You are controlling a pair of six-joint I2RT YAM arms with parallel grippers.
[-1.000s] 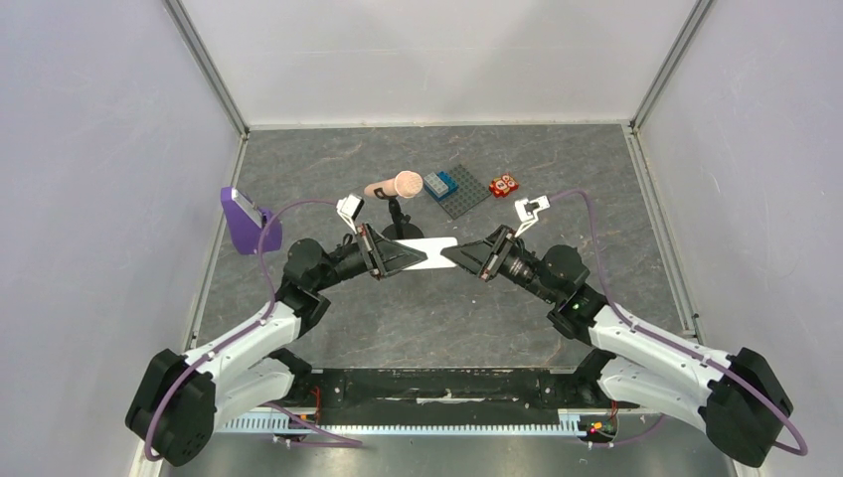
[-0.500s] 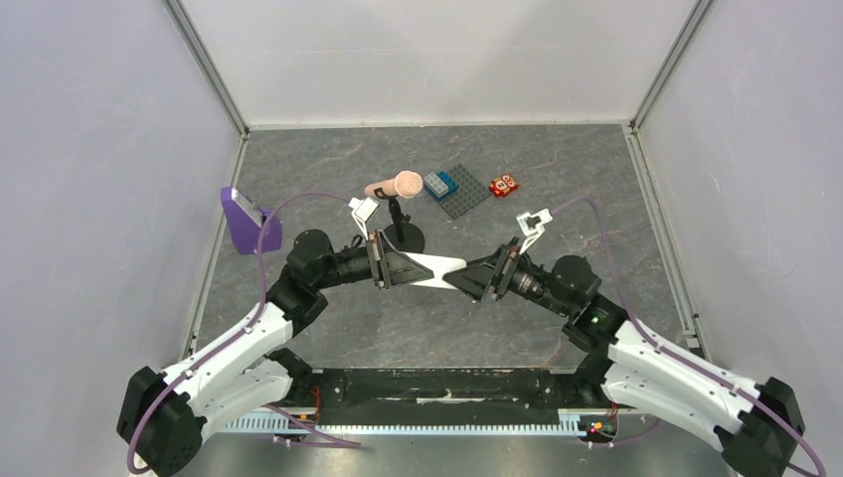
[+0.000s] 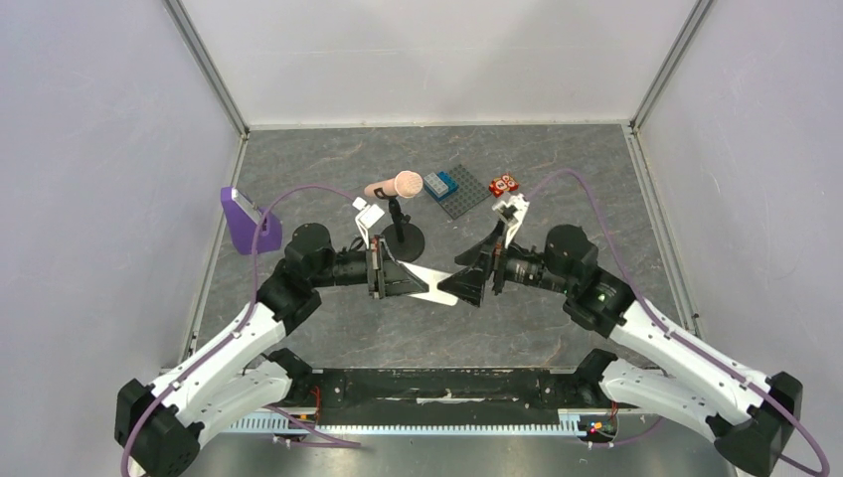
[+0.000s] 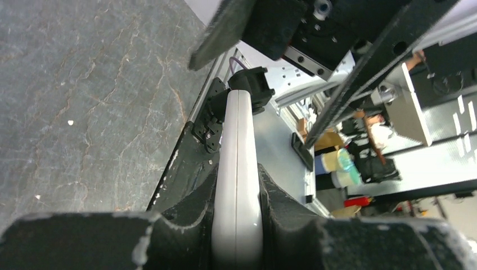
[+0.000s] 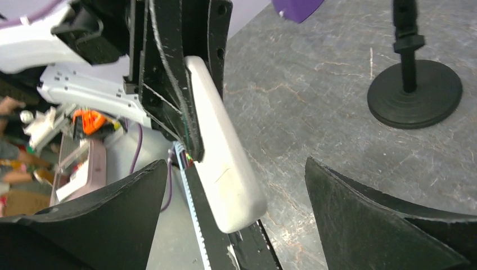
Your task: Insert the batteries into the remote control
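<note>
The white remote control hangs above the middle of the table, edge-on in the left wrist view. My left gripper is shut on one end of it, a finger pressed to each flat side. The other end of the remote control points at my right gripper, whose jaws stand wide open on either side of that end without touching it. The batteries are out of view.
A pink microphone on a black round stand is just behind the grippers. A grey baseplate with a blue brick and a red dotted block lie further back. A purple wedge sits at the left wall.
My right gripper has opened and let go of the remote's end. Both arms have drawn toward the near edge, and the remote, now held by the left gripper alone, has come nearer.
</note>
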